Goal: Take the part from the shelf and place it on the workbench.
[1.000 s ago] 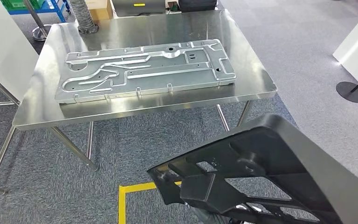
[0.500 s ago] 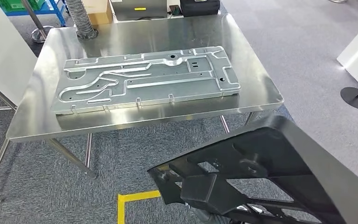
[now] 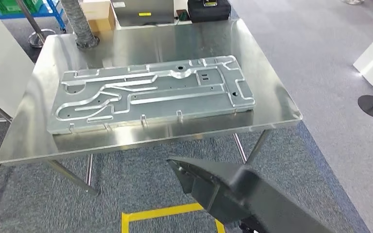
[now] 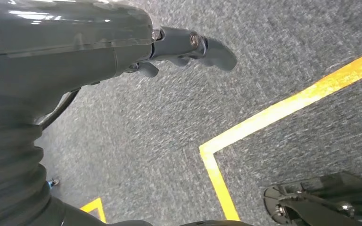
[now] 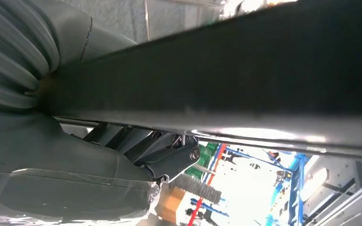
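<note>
One black part [image 3: 243,196], one workbench [image 3: 272,104]

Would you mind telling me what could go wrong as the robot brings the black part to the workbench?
The metal plate already covers the middle of the workbench, so the black part may land on it or overhang the edge. The right hand holds the long part alone while the left hand hangs free, so the part could tip or slip.

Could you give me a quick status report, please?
Right hand grips black part. Left hand hangs open. Workbench ahead; metal panel occupies its middle.
</note>
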Robot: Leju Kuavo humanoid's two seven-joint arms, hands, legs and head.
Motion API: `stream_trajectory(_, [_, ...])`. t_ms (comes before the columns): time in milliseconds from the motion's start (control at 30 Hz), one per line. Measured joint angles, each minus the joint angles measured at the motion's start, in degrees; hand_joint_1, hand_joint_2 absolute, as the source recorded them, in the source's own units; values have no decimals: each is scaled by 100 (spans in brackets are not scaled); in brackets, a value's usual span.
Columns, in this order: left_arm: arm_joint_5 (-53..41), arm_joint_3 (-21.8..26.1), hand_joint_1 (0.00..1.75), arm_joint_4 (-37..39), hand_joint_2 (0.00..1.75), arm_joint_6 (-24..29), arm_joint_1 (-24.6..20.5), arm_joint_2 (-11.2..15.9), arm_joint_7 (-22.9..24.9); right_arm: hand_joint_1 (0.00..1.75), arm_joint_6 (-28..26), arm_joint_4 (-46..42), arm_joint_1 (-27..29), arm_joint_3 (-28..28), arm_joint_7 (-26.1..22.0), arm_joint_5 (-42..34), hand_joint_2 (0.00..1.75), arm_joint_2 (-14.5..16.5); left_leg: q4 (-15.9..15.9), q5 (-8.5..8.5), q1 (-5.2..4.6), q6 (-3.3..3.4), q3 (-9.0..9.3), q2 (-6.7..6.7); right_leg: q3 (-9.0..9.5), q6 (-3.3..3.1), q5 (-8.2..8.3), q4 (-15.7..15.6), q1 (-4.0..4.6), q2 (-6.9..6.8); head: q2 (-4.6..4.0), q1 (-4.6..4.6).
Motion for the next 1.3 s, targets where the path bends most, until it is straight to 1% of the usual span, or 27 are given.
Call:
stream_trajectory(67, [-1, 0, 0, 0, 175, -10, -7, -8, 4, 175, 3, -60, -63, -74, -5, -2, 175, -74, -47, -16, 17, 68, 95, -11, -45, 52, -26, 196, -4, -8, 0, 1])
stream_trajectory(100, [-1, 0, 0, 0, 175, -13, -13, -12, 6, 175, 9, -90, -95, -108, -12, -14, 175, -110, -66, -38, 25, 94, 151, -14, -176, 80, -84, 438, -11, -13, 0, 1])
stream_trajectory(200, [-1, 0, 0, 0, 175, -16, -19, -14, 8, 175, 45, -152, -149, -184, -29, -50, 175, -223, -84, -152, 24, 141, 280, -17, -918, 144, -449, 1493, -17, -18, 0, 2])
stream_trajectory(233, [-1, 0, 0, 0, 175, -16, -18, -14, 8, 175, 66, -165, -163, -205, -29, -55, 175, -263, -83, -202, 22, 144, 334, -24, -1117, 148, -515, 1674, -15, -18, 0, 2])
stream_trajectory(267, [0, 0, 0, 0, 175, -16, -16, -16, 8, 175, 88, -175, -183, -225, -26, -60, 175, -303, -84, -257, 19, 143, 403, -33, -1221, 139, -475, 1655, -12, -18, 0, 2])
stream_trajectory(300, [1, 0, 0, 0, 175, -16, -15, -19, 8, 175, 107, -186, -211, -246, -20, -68, 175, -343, -86, -317, 14, 138, 487, -42, -1225, 114, -306, 1434, -1, -17, 0, 2])
stream_trajectory(367, [2, 1, 0, 2, 175, -17, -16, -35, 10, 175, 142, -205, -282, -291, 2, -103, 175, -423, -89, -443, 2, 122, 641, -51, -1088, 5, 325, 676, 51, -20, 0, 1])
stream_trajectory(433, [3, 2, 0, 5, 175, -18, -26, -53, 19, 175, 202, -221, -348, -334, 50, -167, 175, -486, -124, -533, -6, 85, 715, -62, -995, -95, 743, 174, 107, -26, 0, 7])
stream_trajectory(467, [4, 3, 0, 6, 175, -17, -32, -58, 23, 175, 242, -230, -374, -358, 77, -214, 175, -512, -124, -542, -13, 59, 748, -65, -983, -125, 787, 88, 123, -25, 0, 9])
stream_trajectory(533, [4, 6, 0, 4, 175, -13, -39, -53, 25, 175, 326, -245, -433, -403, 112, -332, 175, -557, -98, -510, -27, 8, 781, -62, -884, -172, 750, -2, 89, -27, 0, 11])
stream_trajectory(600, [4, 10, 0, 1, 175, -10, -58, -51, 20, 175, 413, -246, -497, -445, 121, -462, 175, -597, 211, -501, -39, -39, 680, -54, -718, -206, 699, -103, 33, -29, 0, 10])
stream_trajectory(633, [4, 13, 0, 0, 175, -8, -74, -51, 16, 175, 463, -243, -531, -468, 121, -533, 175, -621, 511, -573, -34, -71, 506, -51, -642, -212, 670, -135, 15, -32, 0, 9])
stream_trajectory(700, [3, 25, 0, 0, 175, -4, -95, -46, 10, 175, 573, -224, -590, -521, 117, -699, 175, -681, 1186, -870, -12, -143, 34, -50, -530, -217, 583, -152, 1, -34, 0, 8])
stream_trajectory(733, [2, 31, 0, 0, 175, -2, -97, -40, 7, 175, 624, -210, -606, -549, 111, -780, 175, -712, 1391, -1012, -3, -171, -162, -49, -470, -209, 530, -152, -5, -32, 0, 8])
stream_trajectory(767, [1, 37, 0, 0, 175, -1, -94, -33, 3, 175, 661, -196, -613, -578, 105, -852, 175, -743, 1423, -1061, 5, -187, -276, -49, -398, -198, 473, -151, -11, -29, 0, 8])
stream_trajectory(800, [-1, 41, 0, 0, 175, -1, -91, -28, 1, 175, 690, -187, -616, -611, 100, -913, 175, -771, 1283, -973, 14, -195, -309, -48, -316, -184, 413, -150, -19, -27, 0, 8])
stream_trajectory(833, [-2, 44, 0, 0, 175, 0, -88, -25, -1, 175, 713, -181, -620, -653, 97, -972, 175, -802, 986, -727, 23, -197, -275, -46, -225, -164, 349, -150, -26, -25, 0, 8])
stream_trajectory(867, [-2, 45, 0, 1, 175, 1, -82, -23, -4, 175, 735, -179, -625, -706, 97, -1033, 175, -835, 614, -380, 33, -201, -221, -42, -144, -139, 285, -146, -26, -24, 0, 8])
stream_trajectory(933, [-3, 49, 0, 1, 175, 3, -70, -23, -12, 175, 804, -175, -643, -867, 108, -1169, 175, -910, 92, 67, 36, -129, -151, -25, -49, -71, 157, -112, -16, -16, 0, 9])
stream_trajectory(967, [-3, 51, 0, 1, 175, 5, -64, -24, -17, 175, 853, -172, -650, -974, 119, -1228, 175, -949, -2, 140, 32, -72, -148, -19, -31, -30, 113, -75, -7, -13, 0, 9])
stream_trajectory(1000, [-5, 53, 0, 1, 175, 8, -61, -25, -22, 175, 900, -168, -656, -1090, 130, -1276, 175, -987, -6, 105, 25, -3, -135, -16, -16, 9, 79, -48, -4, -9, 0, 9])
stream_trajectory(1067, [-12, 55, 0, 0, 175, 12, -56, -32, -36, 175, 963, -164, -665, -1296, 142, -1330, 175, -1049, -22, 109, 32, 79, -67, -24, -17, 77, 34, 63, -14, -14, 0, 9])
stream_trajectory(1100, [-15, 55, 0, 0, 175, 13, -56, -36, -45, 175, 981, -162, -672, -1374, 143, -1343, 175, -1077, -28, 94, 36, 108, -27, -27, -95, 100, -5, 224, -22, -15, 0, 9])
stream_trajectory(1133, [-15, 55, 0, 0, 175, 13, -57, -38, -56, 175, 1001, -157, -680, -1441, 144, -1349, 175, -1101, -33, 74, 38, 131, 2, -29, -253, 121, -80, 501, -29, -18, 0, 9])
stream_trajectory(1233, [-9, 58, 0, 0, 175, 20, -45, -39, -111, 175, 1055, -61, -748, -1621, 183, -1313, 175, -1165, -32, -16, 13, 171, 81, -31, -979, 164, -471, 1503, -35, -21, 0, 9])
stream_trajectory(1267, [-15, 59, 0, 0, 175, 25, -38, -40, -139, 175, 1059, 3, -802, -1677, 220, -1265, 175, -1185, -31, -51, 2, 178, 125, -33, -1127, 160, -516, 1602, -32, -21, 0, 9])
stream_trajectory(1300, [-25, 59, 0, 0, 175, 30, -34, -42, -165, 175, 1058, 75, -879, -1728, 263, -1204, 175, -1206, -31, -92, -12, 183, 182, -36, -1172, 135, -428, 1492, -21, -21, 0, 10])
